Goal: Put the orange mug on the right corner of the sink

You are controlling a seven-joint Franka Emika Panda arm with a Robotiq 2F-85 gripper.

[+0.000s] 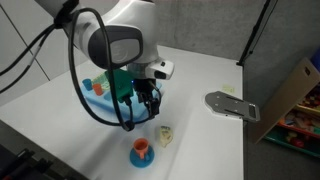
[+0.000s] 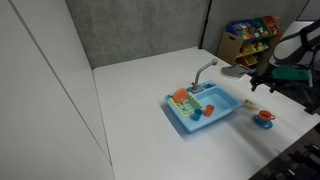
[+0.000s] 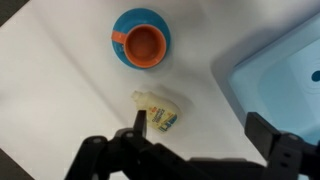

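Observation:
The orange mug [image 3: 144, 45] stands upright on a round blue saucer [image 3: 135, 18] on the white table, apart from the light blue sink [image 3: 245, 75]. In the wrist view the mug is at the top and the sink's corner at the right edge. My gripper [image 3: 200, 130] hangs open above the table between them, with nothing between its fingers. In both exterior views the mug [image 1: 141, 148] [image 2: 264, 115] sits near the table's front edge, below and beside the gripper [image 1: 150, 103] [image 2: 262, 82]. The sink [image 1: 98, 100] [image 2: 185, 120] holds small toy dishes.
A small pale bottle [image 3: 158, 112] lies on the table by my gripper's left finger [image 3: 139, 122], also seen as the bottle [image 1: 166, 134]. A grey faucet [image 2: 205, 70] rises at the sink's back. A grey flat object [image 1: 232, 104] lies near a shelf of toys [image 2: 250, 35].

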